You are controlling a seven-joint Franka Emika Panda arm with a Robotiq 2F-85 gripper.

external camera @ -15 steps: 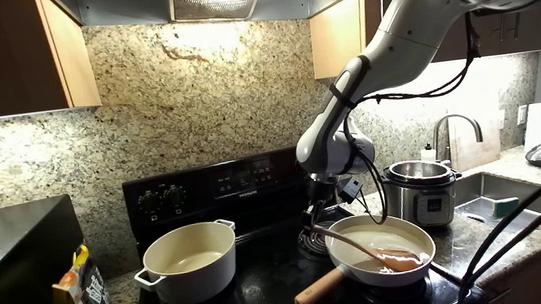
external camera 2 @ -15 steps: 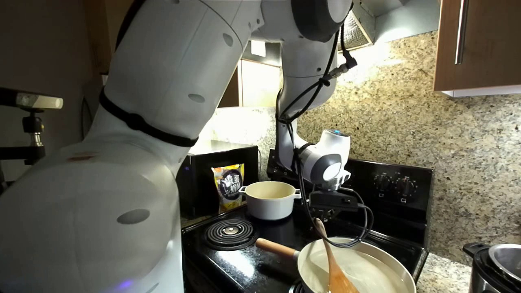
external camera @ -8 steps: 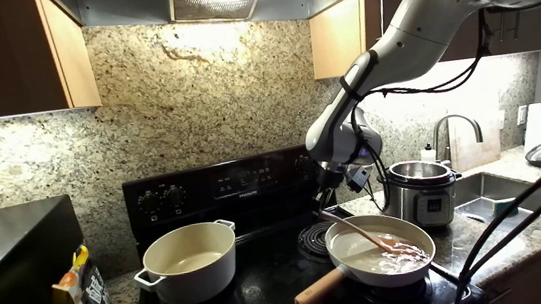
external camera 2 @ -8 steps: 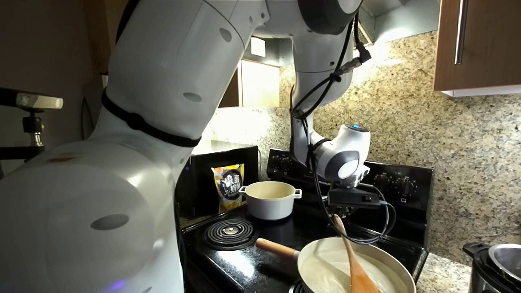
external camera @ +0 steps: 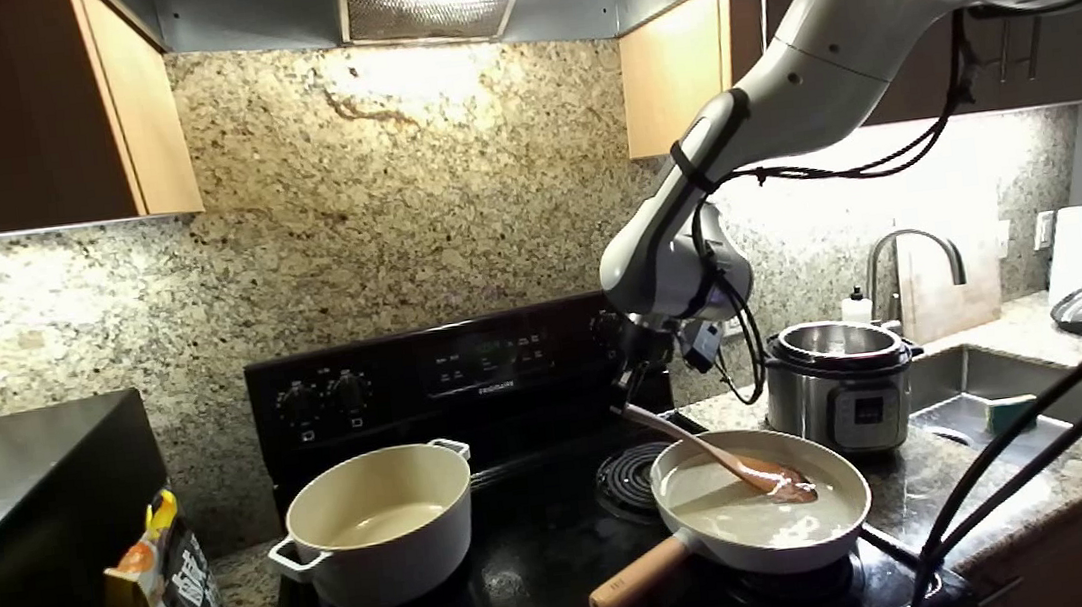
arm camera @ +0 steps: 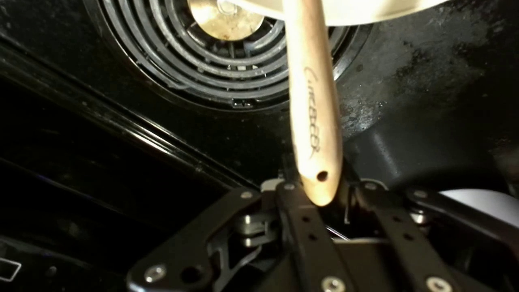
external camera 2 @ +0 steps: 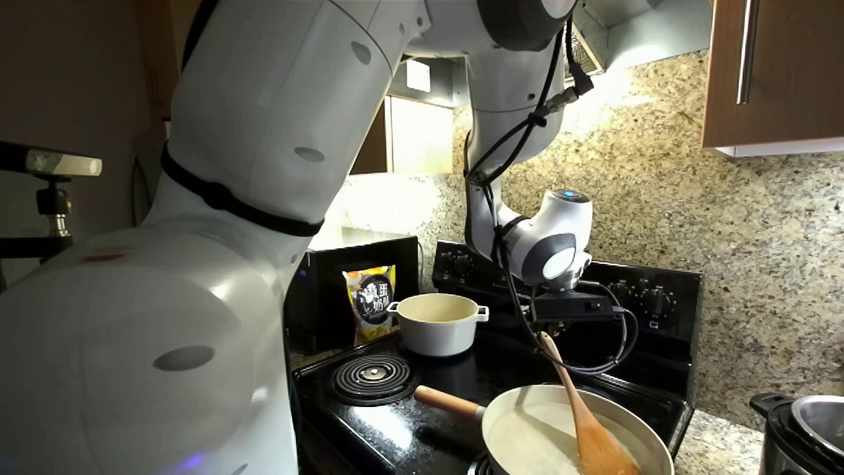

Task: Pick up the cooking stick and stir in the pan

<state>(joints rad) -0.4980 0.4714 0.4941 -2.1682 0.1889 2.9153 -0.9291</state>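
Gripping the cooking stick (arm camera: 316, 105), hand (arm camera: 320, 184) cropped below, pan (arm camera: 365, 14) cropped above in wrist view

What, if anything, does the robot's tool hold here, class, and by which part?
The wooden cooking stick, gripped by its handle, near the end with the hole.

I saw the robot's long white arm (external camera: 821, 53) slant down to the fingers (arm camera: 298, 211), its elbow (external camera 2: 519, 28) bent way up above them. The round wrist (external camera 2: 564, 221) sat right over the fingers, with a little blue light (external camera 2: 568, 194) shining on top. The gripper (arm camera: 324, 186) pointed down, leaning a bit. Its two black fingers were pinched in from both sides, holding on. Dark bars (arm camera: 194, 243) with shiny screws (arm camera: 155, 273) spread out on each side of the fingers.
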